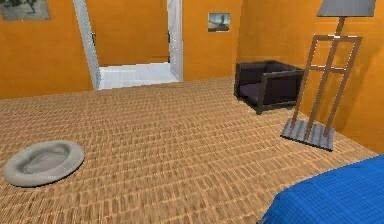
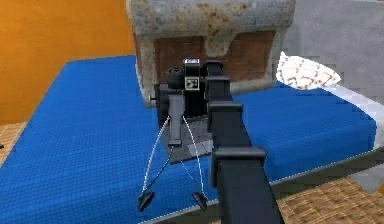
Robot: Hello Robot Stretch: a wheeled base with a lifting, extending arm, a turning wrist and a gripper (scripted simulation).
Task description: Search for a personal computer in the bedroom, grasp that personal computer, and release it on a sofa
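Gripper [image 2: 172,198]: over bed [image 2: 80,130], grip state untellable, load likewise.
Slab [image 2: 192,150]: grey, flat on bed (likely the computer).
Grasp: lower squarely, lift level.

The bed [image 2: 80,130] wears a blue cover. On it lie a white patterned pillow [image 2: 305,70] near the arm side view's right and a flat grey slab [image 2: 193,150] toward the middle, the two well apart. The woven tan floor [image 1: 200,130] carries a round grey cushion [image 1: 43,162], a dark armchair [image 1: 268,85], a lamp stand [image 1: 318,100] and the bed's corner [image 1: 330,195] — each apart from the others.
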